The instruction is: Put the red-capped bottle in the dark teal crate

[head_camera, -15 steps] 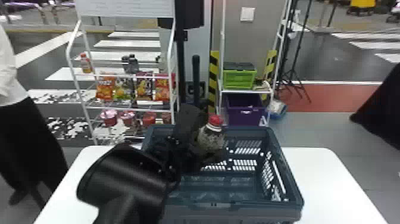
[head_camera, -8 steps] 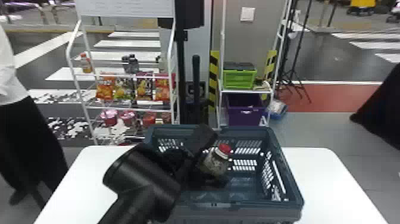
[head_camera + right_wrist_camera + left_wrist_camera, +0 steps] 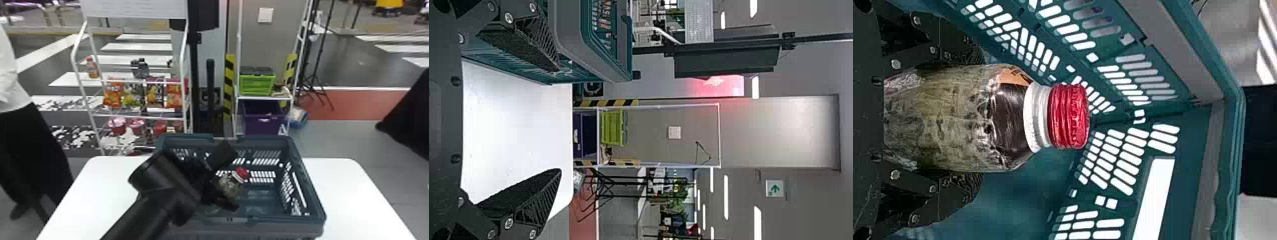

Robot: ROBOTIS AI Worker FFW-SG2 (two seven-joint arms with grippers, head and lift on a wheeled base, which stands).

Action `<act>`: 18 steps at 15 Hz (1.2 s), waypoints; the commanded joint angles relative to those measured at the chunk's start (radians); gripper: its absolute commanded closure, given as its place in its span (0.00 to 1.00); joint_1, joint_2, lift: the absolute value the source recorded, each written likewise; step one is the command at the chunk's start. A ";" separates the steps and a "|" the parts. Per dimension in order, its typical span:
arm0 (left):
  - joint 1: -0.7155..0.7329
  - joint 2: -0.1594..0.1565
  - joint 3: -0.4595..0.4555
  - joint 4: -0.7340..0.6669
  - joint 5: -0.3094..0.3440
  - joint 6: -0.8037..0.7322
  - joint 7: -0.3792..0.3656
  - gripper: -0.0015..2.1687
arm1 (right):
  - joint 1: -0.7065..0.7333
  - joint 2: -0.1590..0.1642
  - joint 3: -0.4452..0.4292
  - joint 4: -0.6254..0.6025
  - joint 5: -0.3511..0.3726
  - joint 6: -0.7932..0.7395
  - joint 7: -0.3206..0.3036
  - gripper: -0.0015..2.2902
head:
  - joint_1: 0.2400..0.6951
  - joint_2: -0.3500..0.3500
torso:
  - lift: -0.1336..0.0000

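Tilted in the head view, my left gripper (image 3: 228,177) is shut on the red-capped bottle (image 3: 229,185) within the opening of the dark teal crate (image 3: 308,194). The bottle's red cap leans toward the crate's right side. In the left wrist view the left gripper (image 3: 975,117) has a finger on each side of the bottle (image 3: 953,120), with the perforated walls of the crate (image 3: 1198,120) beyond the cap. My right gripper (image 3: 561,120) stands open and empty beside the crate (image 3: 574,45) in the right wrist view.
The crate stands on a white table (image 3: 348,194). Behind it are a white snack rack (image 3: 137,115) and a shelf holding a green crate (image 3: 257,84) and a purple bin (image 3: 264,121). A person stands at the far left.
My left gripper has lowered with the bottle, from around the crate's rear rim down into its opening, and the bottle has tipped from nearly upright toward the right.
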 commanded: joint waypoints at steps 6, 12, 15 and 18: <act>-0.067 -0.057 0.123 0.187 -0.219 -0.137 -0.181 0.99 | 0.000 0.007 0.001 0.006 0.003 -0.007 0.007 0.08 | 0.57 0.50 | 1.00; -0.090 -0.057 0.120 0.285 -0.309 -0.192 -0.181 0.99 | 0.001 0.007 0.006 0.000 0.009 -0.004 0.007 0.08 | 0.57 0.50 | 1.00; -0.092 -0.057 0.114 0.287 -0.323 -0.192 -0.183 0.99 | 0.004 0.007 0.006 -0.003 0.010 -0.004 0.007 0.08 | 0.57 0.50 | 1.00; -0.089 -0.057 0.108 0.287 -0.324 -0.192 -0.180 0.99 | 0.006 0.007 0.006 -0.006 0.010 -0.004 0.007 0.08 | 0.57 0.50 | 1.00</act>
